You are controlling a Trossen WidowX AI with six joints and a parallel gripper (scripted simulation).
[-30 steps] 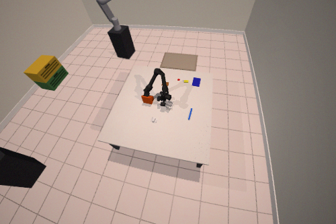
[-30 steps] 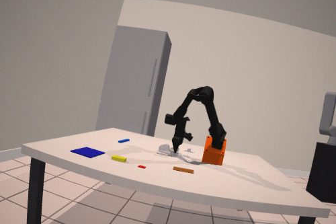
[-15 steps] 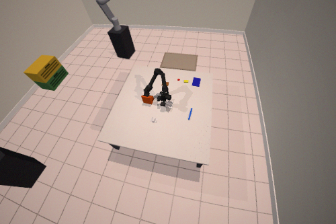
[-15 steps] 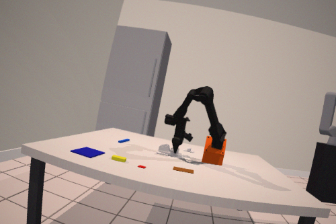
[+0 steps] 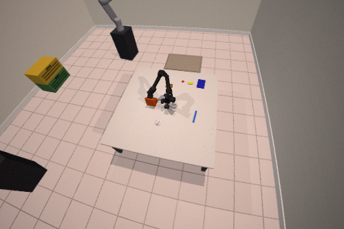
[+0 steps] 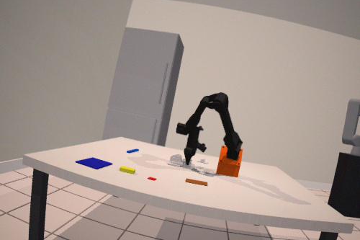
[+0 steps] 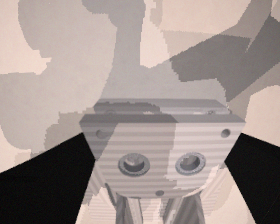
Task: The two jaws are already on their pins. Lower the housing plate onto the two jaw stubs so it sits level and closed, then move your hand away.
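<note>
The pale grey, striped housing plate [image 7: 145, 180] fills the lower middle of the wrist view, with two ringed holes. My gripper [image 7: 159, 133] [image 6: 187, 163] [image 5: 167, 106] is shut on it, one black finger at each side edge, low over the table. Grey round shapes show inside both holes. Behind its far edge a strip of the grey base [image 7: 200, 104] shows. Below its near edge, two grey jaws [image 7: 132, 210] [image 7: 186, 210] stick out underneath. The plate hides the stubs, so I cannot tell whether it touches them or sits level.
A small whitish part [image 5: 157, 122] [image 6: 202, 161] lies near the arm. A blue bar [image 5: 195, 116] [image 6: 132, 150], a dark blue square [image 5: 201, 84] [image 6: 93, 163], a yellow block [image 5: 190, 83] [image 6: 127, 169], a red piece [image 5: 182, 81] [image 6: 152, 179] and an orange-brown bar [image 6: 196, 181] lie farther out.
</note>
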